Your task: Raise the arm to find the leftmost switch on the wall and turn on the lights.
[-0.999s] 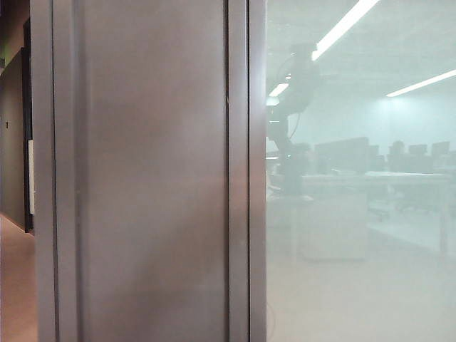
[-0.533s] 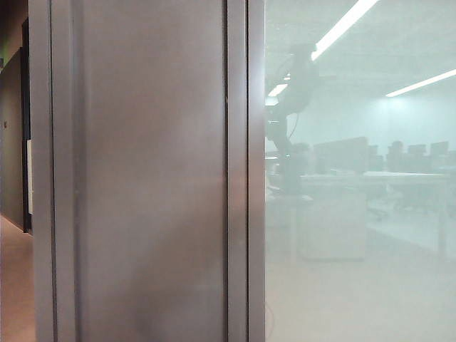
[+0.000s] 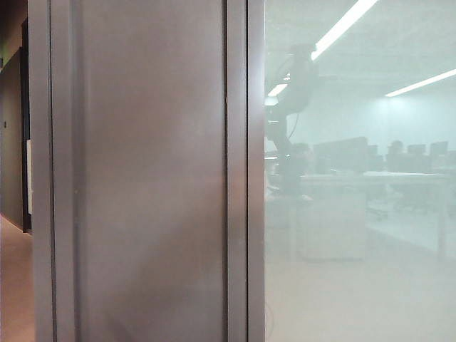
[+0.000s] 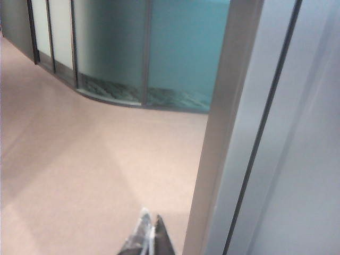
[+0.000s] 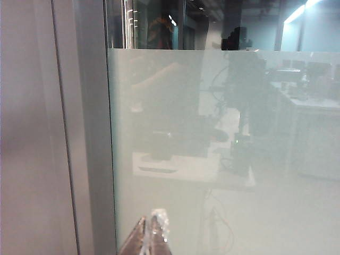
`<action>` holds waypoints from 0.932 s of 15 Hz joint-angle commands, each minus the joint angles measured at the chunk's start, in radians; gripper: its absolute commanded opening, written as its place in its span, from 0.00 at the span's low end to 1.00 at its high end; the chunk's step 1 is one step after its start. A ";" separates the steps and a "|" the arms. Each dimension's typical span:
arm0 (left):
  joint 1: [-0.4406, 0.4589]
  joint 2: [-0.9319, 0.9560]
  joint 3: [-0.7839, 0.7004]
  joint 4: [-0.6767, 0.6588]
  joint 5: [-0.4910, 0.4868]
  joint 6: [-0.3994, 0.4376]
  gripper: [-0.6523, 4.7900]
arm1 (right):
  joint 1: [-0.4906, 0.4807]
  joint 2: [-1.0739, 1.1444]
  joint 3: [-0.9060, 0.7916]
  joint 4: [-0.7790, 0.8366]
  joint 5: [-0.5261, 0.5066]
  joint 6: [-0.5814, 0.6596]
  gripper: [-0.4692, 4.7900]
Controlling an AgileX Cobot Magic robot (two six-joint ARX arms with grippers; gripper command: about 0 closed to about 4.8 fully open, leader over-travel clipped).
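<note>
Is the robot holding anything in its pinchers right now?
No, nothing. The left gripper hangs over the bare floor and the right gripper faces the frosted glass; both have jaws pressed together and empty.

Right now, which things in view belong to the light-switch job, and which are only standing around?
Job:
- arm, a hazy shape in the glass
- left gripper, shut, above the floor
- right gripper, shut, near the glass
- no switch is in view

Only around:
- metal panel
- glass
- desks
- ceiling lights
- floor

A thin dark jointed robot arm (image 3: 291, 121) showed as a hazy silhouette in frosted glass (image 3: 356, 271), beside a grey metal panel (image 3: 149, 178).
</note>
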 commanded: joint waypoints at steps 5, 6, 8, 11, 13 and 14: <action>0.002 -0.001 0.002 0.036 0.060 -0.020 0.11 | 0.000 0.000 0.006 0.010 0.000 0.000 0.09; 0.002 -0.001 0.002 0.036 0.060 -0.020 0.11 | 0.000 0.000 0.006 0.010 0.000 0.000 0.09; 0.002 -0.001 0.002 0.036 0.060 -0.019 0.11 | 0.000 0.000 0.006 0.010 0.000 0.000 0.09; 0.002 -0.001 0.002 0.036 0.060 -0.020 0.11 | 0.000 0.001 0.006 0.010 0.000 0.000 0.09; 0.002 -0.001 0.002 0.032 0.060 -0.020 0.11 | 0.000 0.000 0.006 0.010 0.000 0.000 0.09; 0.002 -0.001 0.002 0.032 0.060 -0.020 0.11 | 0.000 0.000 0.006 0.010 0.000 0.000 0.09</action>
